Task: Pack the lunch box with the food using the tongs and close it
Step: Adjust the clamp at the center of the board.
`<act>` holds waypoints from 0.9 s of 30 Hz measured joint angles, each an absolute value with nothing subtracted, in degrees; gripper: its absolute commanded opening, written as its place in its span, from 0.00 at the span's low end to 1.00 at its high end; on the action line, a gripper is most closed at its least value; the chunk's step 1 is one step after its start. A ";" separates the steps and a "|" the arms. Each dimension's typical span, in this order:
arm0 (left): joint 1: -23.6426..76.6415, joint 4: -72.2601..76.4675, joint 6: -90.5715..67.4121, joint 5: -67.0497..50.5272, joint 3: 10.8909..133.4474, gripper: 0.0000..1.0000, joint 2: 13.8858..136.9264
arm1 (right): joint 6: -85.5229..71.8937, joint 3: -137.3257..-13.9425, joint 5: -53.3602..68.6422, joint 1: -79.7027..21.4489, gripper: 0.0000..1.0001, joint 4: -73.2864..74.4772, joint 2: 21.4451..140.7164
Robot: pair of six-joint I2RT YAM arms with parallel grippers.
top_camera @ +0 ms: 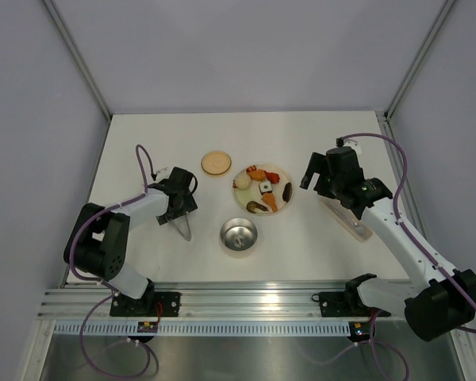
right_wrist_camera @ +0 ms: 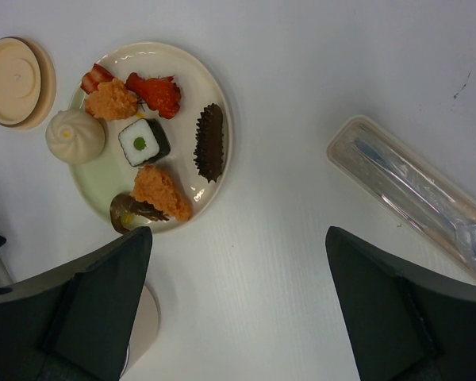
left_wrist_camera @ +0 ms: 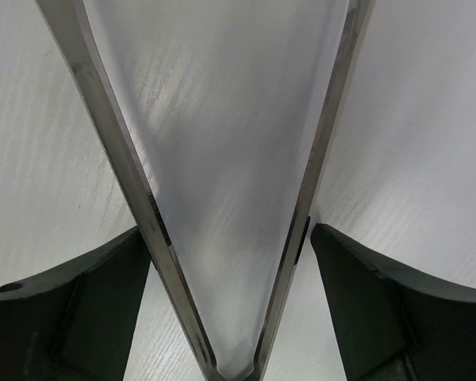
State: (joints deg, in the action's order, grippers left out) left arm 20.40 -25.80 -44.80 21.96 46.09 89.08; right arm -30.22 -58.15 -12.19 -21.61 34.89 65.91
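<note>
The tongs (top_camera: 185, 228) lie on the table at the left, their V arms (left_wrist_camera: 119, 151) running up between my left gripper's fingers. My left gripper (left_wrist_camera: 226, 230) straddles them near the joined end. Its left finger (left_wrist_camera: 103, 302) is against one arm, and a thin gap shows at the right finger. The steel lunch box (top_camera: 238, 235) stands open at centre front, with its wooden lid (top_camera: 216, 163) lying apart behind it. The food (right_wrist_camera: 143, 141) sits on a cream plate (top_camera: 285, 176). My right gripper (right_wrist_camera: 236, 234) hovers open and holds nothing, right of the plate.
A clear plastic case (right_wrist_camera: 412, 194) holding a spoon lies right of the plate, under the right arm. The lunch box rim (right_wrist_camera: 147, 317) peeks out beside the right gripper's left finger. Grey walls close in the table on three sides.
</note>
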 measured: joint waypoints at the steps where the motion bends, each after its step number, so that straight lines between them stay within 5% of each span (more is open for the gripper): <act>1: 20.40 -25.82 -44.71 21.87 46.39 0.81 89.36 | -30.22 -58.15 -12.01 -21.61 0.99 34.89 65.91; 12: 20.38 -25.41 -43.81 21.26 46.92 0.49 89.89 | -30.22 -58.08 -11.22 -21.61 0.99 34.85 65.89; 16: 20.34 -25.30 -42.94 20.47 47.16 0.26 90.02 | -30.22 -57.91 -11.22 -21.61 0.99 34.83 65.84; 20: 20.34 -26.24 -41.25 19.07 47.99 0.15 90.11 | -30.20 -57.87 -11.25 -21.61 1.00 34.83 65.52; 27: 20.34 -34.63 -35.24 16.36 54.96 0.18 85.19 | -30.22 -57.67 -11.29 -21.61 1.00 34.89 64.23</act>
